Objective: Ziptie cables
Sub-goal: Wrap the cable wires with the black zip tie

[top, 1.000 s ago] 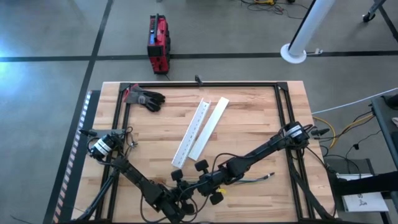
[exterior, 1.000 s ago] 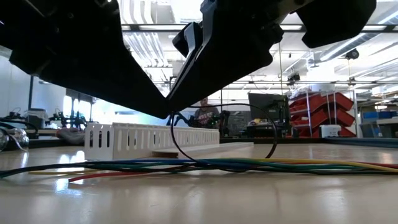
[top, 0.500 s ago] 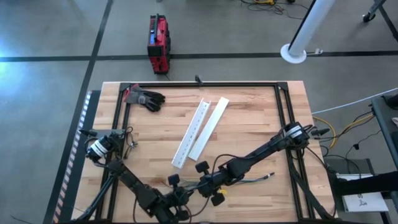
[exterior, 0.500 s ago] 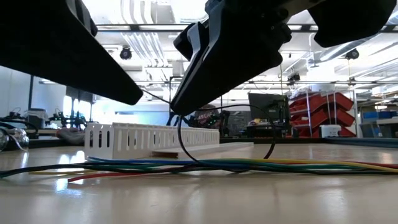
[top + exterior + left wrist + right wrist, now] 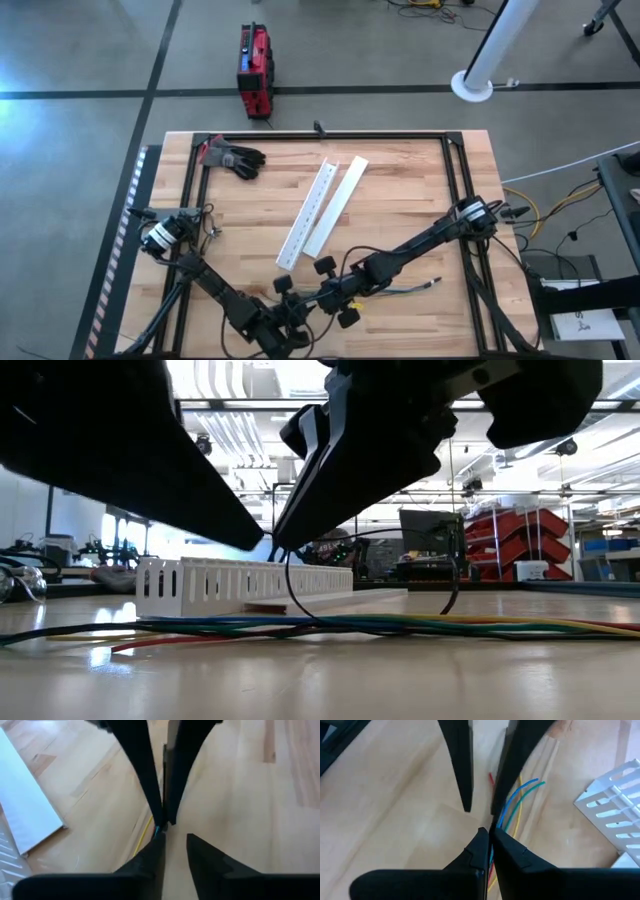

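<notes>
The cables (image 5: 400, 625), coloured blue, green, yellow and red, lie in a bundle on the table near its front edge (image 5: 410, 288); their ends show past the fingers (image 5: 512, 802). My right gripper (image 5: 489, 835) is shut just above them (image 5: 308, 304) on a thin black tie (image 5: 288, 575). Coming from the left, my left gripper (image 5: 175, 845) is open (image 5: 296, 314). Its fingers stand on either side of the right gripper's fingertips (image 5: 162, 820); whether they touch, I cannot tell. My right gripper pinches the thin black tie's upper part (image 5: 165, 775) between its two fingertips, slanting down from the table's right. The tie hangs below the fingers in a slack loop (image 5: 292, 600) that reaches down to the cable bundle on the table.
Two long white strips, one slotted and one plain, lie side by side in the middle of the table, just beyond the grippers (image 5: 240, 585). A dark glove (image 5: 232, 157) rests at the far left corner. A black frame rail (image 5: 330, 135) runs around the table.
My left gripper drew back from the right gripper toward the table's left, then came back to the right gripper's fingertips. The right gripper, the black tie and the cables have stayed in place.
</notes>
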Controlling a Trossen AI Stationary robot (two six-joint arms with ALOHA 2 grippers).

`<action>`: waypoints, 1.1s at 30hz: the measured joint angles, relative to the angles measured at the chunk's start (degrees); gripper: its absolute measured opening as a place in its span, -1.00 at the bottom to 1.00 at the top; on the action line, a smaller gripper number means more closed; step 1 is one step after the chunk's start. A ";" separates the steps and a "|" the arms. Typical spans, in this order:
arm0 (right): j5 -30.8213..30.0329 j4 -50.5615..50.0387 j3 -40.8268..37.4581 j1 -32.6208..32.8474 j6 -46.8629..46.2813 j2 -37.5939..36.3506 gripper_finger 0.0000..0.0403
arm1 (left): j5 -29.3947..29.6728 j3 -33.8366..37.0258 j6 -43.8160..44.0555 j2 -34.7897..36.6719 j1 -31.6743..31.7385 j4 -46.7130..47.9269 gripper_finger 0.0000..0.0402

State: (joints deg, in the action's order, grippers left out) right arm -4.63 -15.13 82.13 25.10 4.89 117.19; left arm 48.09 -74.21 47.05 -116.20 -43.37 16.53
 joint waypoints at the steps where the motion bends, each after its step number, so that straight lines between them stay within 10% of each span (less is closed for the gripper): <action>1: -0.05 0.03 0.00 0.00 0.01 0.00 -0.97 | -0.18 0.05 -0.03 0.00 0.18 0.06 -0.63; 17: 0.75 0.45 0.00 0.13 0.14 0.00 -0.97 | -4.48 0.12 -1.49 -0.02 0.97 1.87 -0.37; 33: 0.57 0.32 0.00 0.08 0.10 0.00 -0.97 | -1.66 0.12 -5.21 -0.02 1.48 -1.30 -0.65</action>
State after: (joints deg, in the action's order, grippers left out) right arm -4.05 -14.81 82.13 25.18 4.99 117.19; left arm 46.43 -74.08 41.84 -116.22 -41.89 15.22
